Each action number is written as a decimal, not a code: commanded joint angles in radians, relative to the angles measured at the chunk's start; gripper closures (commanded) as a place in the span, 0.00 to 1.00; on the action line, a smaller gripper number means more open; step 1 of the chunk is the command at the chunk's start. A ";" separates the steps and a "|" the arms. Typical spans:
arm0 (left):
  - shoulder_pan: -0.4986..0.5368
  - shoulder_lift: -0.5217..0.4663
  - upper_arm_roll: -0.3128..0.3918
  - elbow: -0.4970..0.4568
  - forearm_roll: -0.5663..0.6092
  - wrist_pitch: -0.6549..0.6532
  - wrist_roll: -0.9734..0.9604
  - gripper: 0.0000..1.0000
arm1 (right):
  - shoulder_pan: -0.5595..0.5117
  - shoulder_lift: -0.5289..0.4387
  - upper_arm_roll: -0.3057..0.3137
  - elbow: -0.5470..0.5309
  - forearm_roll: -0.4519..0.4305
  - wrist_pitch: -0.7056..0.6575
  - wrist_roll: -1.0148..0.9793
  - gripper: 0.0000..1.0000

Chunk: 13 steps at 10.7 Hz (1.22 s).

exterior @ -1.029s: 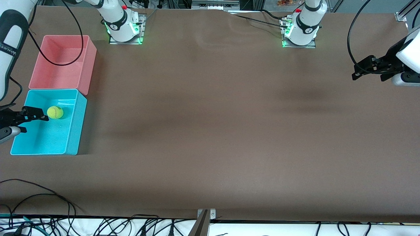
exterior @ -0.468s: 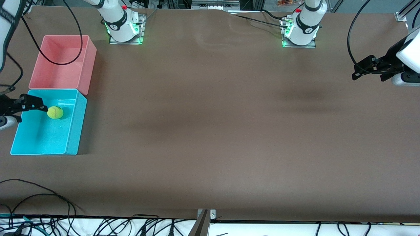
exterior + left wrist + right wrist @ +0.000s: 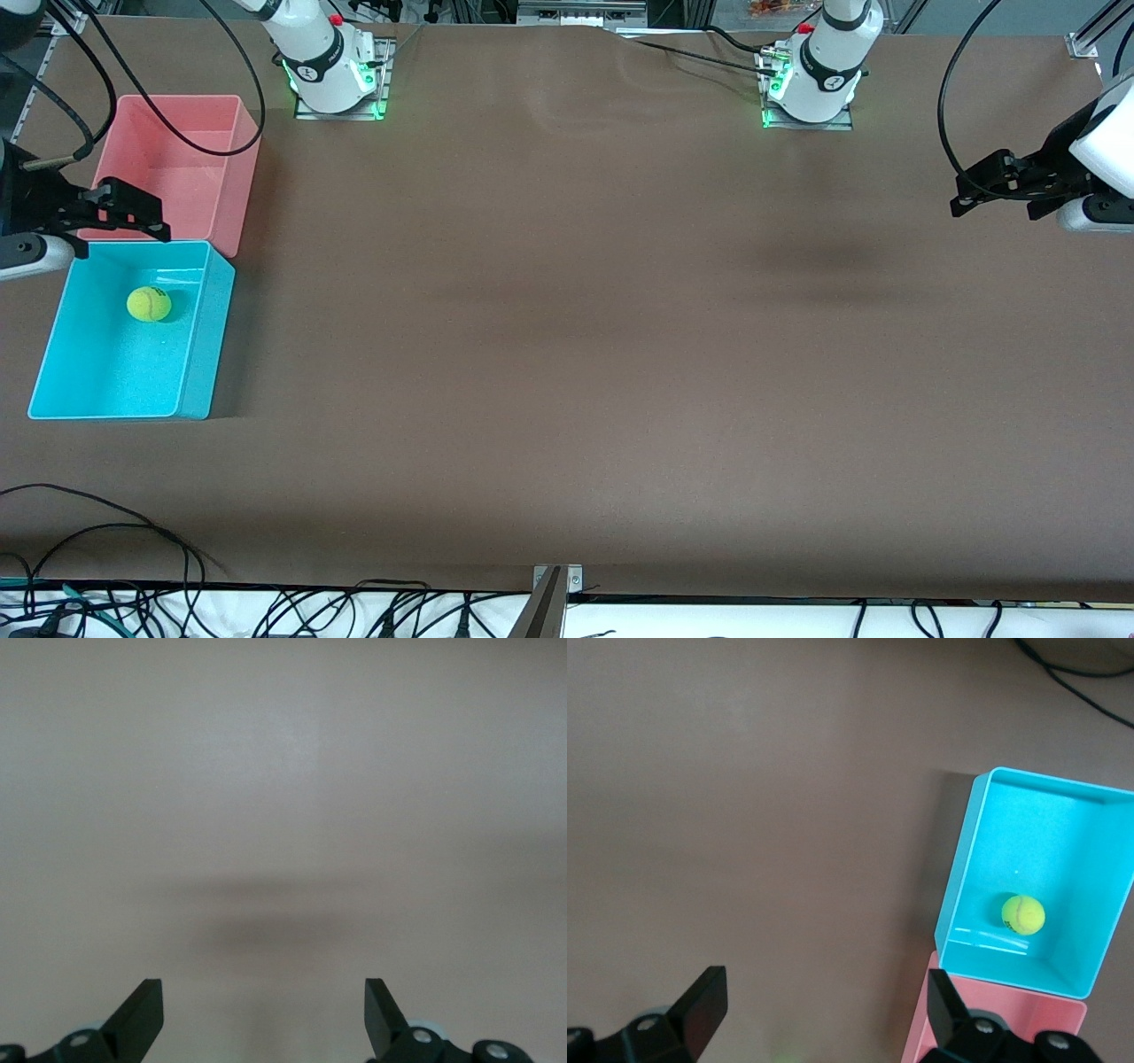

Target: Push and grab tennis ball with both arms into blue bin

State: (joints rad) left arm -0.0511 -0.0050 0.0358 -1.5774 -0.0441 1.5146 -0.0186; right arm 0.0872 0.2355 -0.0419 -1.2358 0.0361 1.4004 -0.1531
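**Tennis ball resting in the blue bin, both grippers empty**

The tennis ball (image 3: 149,304) is sitting on the floor of the blue bin (image 3: 205,354), toward the end of the bin that touches the pink bin (image 3: 244,168). Nothing is touching the ball. The two bins are standing side by side at the right arm's end of the table (image 3: 576,354), the blue one nearer the front camera.

The right gripper (image 3: 133,217) is hanging above the pink bin's nearer edge, its fingers spread wide and holding nothing. The left gripper (image 3: 979,186) is waiting over bare table at the left arm's end, jaws likewise apart and empty.

Judging by how things lie, the task's main step looks finished: the ball is inside its target. What seems left is only for the right arm to be lifting clear and parking, without dipping into either bin.

Room for moving is generous. The brown tabletop between the two arms is carrying nothing. The tight spots are the bin rims under the right gripper and the black cable (image 3: 221,133) looping across the pink bin.
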 commanded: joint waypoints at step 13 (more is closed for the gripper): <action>0.004 0.000 -0.001 0.010 -0.011 -0.007 0.000 0.00 | -0.127 -0.246 0.074 -0.260 0.022 0.058 0.135 0.00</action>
State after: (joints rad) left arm -0.0511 -0.0050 0.0356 -1.5774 -0.0441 1.5146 -0.0186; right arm -0.0606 0.0129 0.0660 -1.4543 0.0431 1.4392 -0.0311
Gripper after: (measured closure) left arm 0.000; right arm 0.000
